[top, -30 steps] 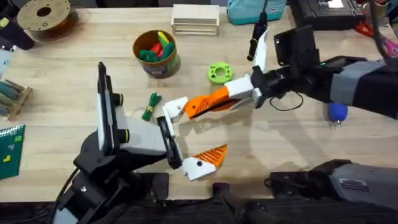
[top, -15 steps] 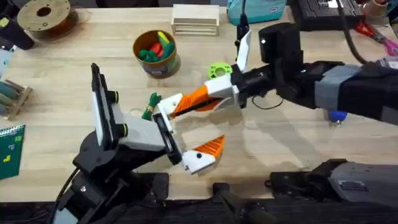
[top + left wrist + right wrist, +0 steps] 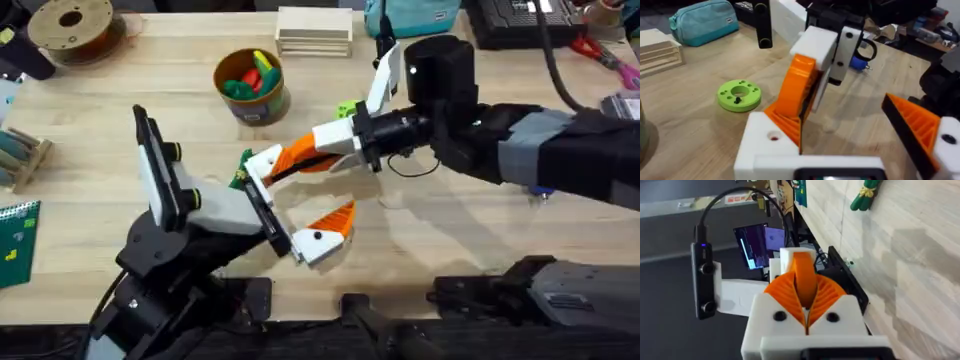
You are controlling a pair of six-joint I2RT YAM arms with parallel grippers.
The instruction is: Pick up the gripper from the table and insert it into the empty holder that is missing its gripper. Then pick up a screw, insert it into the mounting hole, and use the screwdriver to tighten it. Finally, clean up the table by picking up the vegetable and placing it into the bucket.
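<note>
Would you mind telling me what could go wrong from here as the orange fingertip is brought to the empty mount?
1. The small orange ribbed plastic wedge, clamped in the right gripper, meets the white blocky plastic holder at a slant, so it may jam or slip from the jaws.
2. The small green leafy toy vegetable lies right beside the holder and may get knocked away.
3. The arms work very close together; pushing harder may shove the left gripper off line.

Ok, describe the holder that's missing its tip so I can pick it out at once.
Start at the left arm's gripper in the middle of the table. The holder is its farther white finger, where the right gripper presses the orange fingertip. Unlike the nearer finger, it carries no orange wedge of its own.
</note>
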